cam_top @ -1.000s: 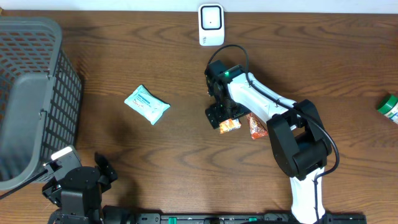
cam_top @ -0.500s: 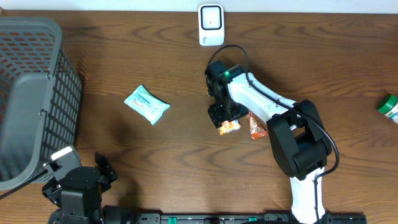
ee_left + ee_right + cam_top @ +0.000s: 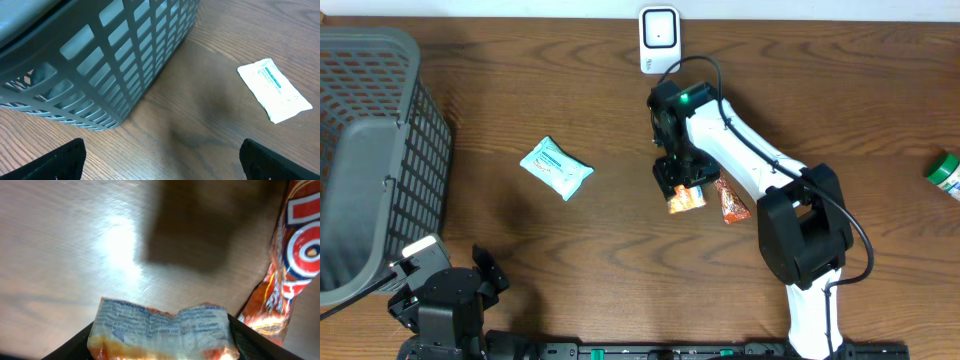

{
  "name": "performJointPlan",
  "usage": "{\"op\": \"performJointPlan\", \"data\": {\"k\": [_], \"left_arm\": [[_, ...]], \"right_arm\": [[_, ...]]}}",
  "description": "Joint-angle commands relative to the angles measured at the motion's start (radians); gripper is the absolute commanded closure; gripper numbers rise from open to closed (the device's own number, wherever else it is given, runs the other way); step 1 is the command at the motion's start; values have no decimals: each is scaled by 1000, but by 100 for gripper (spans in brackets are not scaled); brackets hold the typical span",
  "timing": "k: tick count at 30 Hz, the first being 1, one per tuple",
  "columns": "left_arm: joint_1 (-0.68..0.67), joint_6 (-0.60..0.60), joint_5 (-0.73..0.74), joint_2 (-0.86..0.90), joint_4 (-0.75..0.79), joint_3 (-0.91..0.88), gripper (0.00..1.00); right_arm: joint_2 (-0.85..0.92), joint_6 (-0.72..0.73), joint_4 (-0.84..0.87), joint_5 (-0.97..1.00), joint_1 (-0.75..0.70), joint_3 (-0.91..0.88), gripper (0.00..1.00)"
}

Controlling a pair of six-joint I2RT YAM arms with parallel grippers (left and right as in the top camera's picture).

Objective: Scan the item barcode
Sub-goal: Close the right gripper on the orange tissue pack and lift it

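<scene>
An orange snack packet (image 3: 686,198) is just right of the table's middle, under the right arm. My right gripper (image 3: 681,183) is shut on it. In the right wrist view the packet (image 3: 162,330) shows its pale printed back and fills the gap between the black fingers (image 3: 75,347). The white scanner (image 3: 659,40) stands at the table's far edge, straight beyond the gripper. Low at the front left, my left gripper (image 3: 162,165) is open, with bare wood between its fingertips (image 3: 60,160).
A second orange packet (image 3: 731,203) lies just right of the held one, also in the right wrist view (image 3: 295,265). A pale blue wipes pack (image 3: 555,167) lies left of centre. A grey basket (image 3: 370,150) fills the left side. A green-capped bottle (image 3: 945,172) sits at the right edge.
The right gripper's jaws have closed onto the orange packet. The wrist has risen slightly, and the packet with it. The left arm has not moved.
</scene>
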Motion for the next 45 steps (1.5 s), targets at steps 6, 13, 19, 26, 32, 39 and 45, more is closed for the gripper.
{"op": "performJointPlan", "data": {"k": [6, 13, 19, 26, 32, 39, 45], "left_arm": [[5, -5, -6, 0, -5, 2, 2], [5, -5, -6, 0, -5, 2, 2], [5, -5, -6, 0, -5, 2, 2], [5, -5, -6, 0, -5, 2, 2], [5, -5, -6, 0, -5, 2, 2], [5, -5, -6, 0, -5, 2, 2], [5, -5, -6, 0, -5, 2, 2]], "right_arm": [[7, -12, -104, -130, -16, 49, 34], [8, -33, 26, -114, -19, 49, 1], [10, -14, 74, -108, -11, 39, 2], [10, 26, 181, -43, -5, -63, 1], [10, 46, 267, -40, 3, -173, 1], [10, 48, 294, -69, 14, -205, 1], [10, 48, 377, -68, 27, -206, 1]]}}
